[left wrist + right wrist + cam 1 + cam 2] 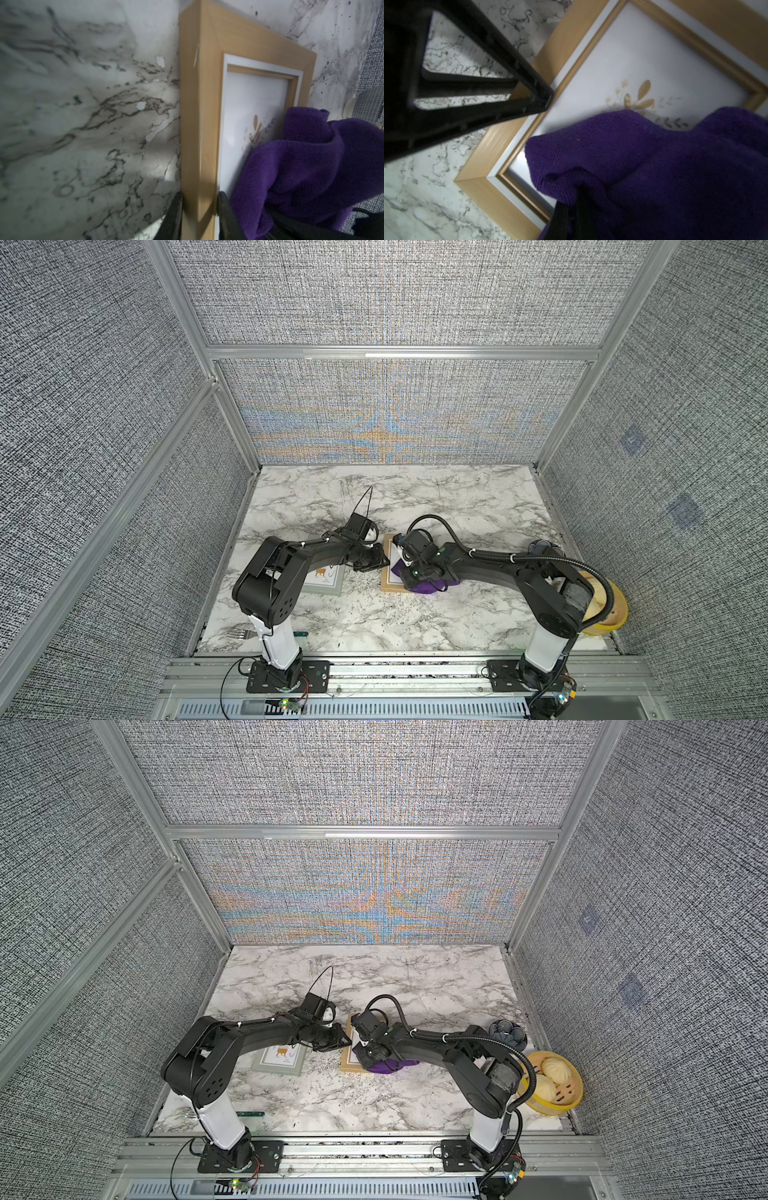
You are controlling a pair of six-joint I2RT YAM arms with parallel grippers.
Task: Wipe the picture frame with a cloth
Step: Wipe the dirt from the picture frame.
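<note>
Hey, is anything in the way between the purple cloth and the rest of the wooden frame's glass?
Nothing lies on the bare glass. The cloth, pinched in the right gripper, rests on it. Only the left gripper, clamped over the wooden frame's side rail, has its inner finger at the glass edge there.

Cloth (pixel 311 166) deep purple; frame (pixel 199 124) tan wood w/ white mat; table (pixel 83 124) grey-veined marble.
</note>
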